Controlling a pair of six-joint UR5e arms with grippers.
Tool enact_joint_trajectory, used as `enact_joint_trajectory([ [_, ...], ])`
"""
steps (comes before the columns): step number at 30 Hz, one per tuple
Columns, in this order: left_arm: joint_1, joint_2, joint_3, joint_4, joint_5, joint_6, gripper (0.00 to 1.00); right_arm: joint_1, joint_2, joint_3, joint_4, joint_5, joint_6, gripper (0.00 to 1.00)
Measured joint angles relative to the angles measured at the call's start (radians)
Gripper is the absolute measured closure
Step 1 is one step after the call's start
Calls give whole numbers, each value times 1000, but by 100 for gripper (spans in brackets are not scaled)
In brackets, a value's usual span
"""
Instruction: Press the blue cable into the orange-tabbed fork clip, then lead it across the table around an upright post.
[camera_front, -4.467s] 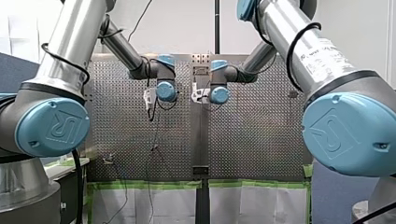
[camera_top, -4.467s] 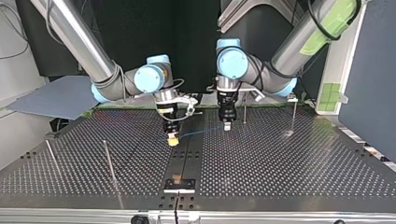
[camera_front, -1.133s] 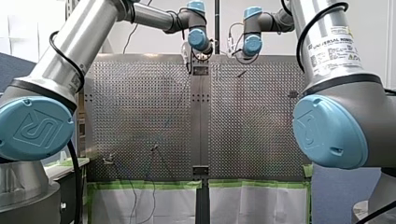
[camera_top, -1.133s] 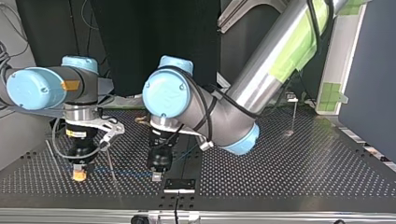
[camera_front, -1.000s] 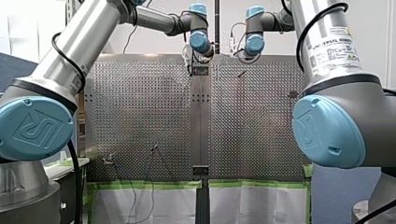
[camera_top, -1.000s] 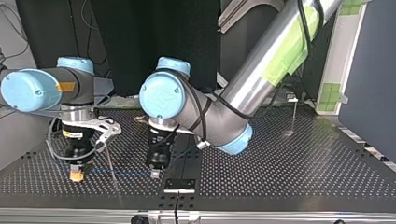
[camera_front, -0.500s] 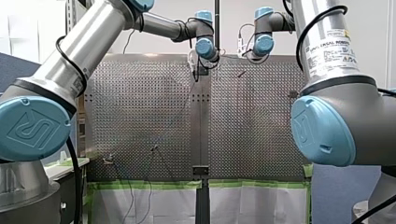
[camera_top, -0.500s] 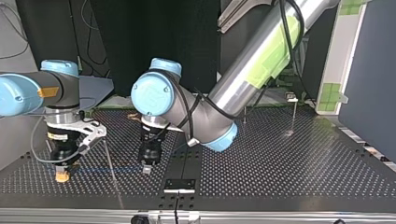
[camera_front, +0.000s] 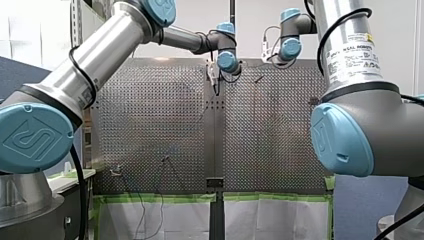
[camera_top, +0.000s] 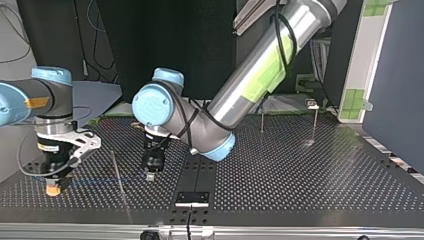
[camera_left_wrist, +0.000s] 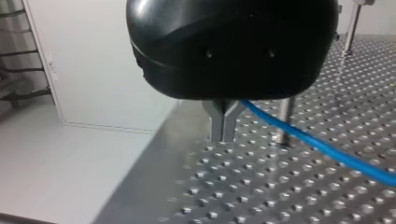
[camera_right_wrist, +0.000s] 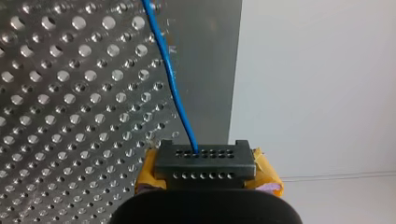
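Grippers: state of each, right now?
Left gripper: closed on the blue cable.
Right gripper: closed on the blue cable.

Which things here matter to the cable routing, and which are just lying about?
Job: thin blue cable; slim upright metal post; my left gripper and my right gripper, both gripping the cable.
Idle: short far post; taller far post.

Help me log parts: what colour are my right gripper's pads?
Yellow pads, clearest in right wrist view.
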Motion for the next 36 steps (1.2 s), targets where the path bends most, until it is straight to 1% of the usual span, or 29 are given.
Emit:
enact_joint_trajectory([
  [7, -6, -33, 15, 12, 1, -4, 100, -21, 7, 0, -1, -9, 3, 100],
  [11, -7, -37, 16, 17, 2, -5, 100, -31, 23, 1, -1, -12, 4, 100],
  [15, -5, -40, 18, 26, 4, -5, 100, -35, 34, 1, -1, -13, 5, 100],
  [18, 0, -52, 25, 32, 9, -5, 100, -37, 39, 2, -2, -13, 6, 100],
  [22, 1, -88, 35, 38, 14, -5, 100, -40, 51, 2, -3, -13, 6, 100],
  [29, -2, -149, 63, 42, 11, -5, 100, -43, 96, 7, -3, -19, 6, 100],
  [36, -3, -160, 67, 42, 6, -5, 100, -47, 118, 33, -10, -23, 4, 100],
])
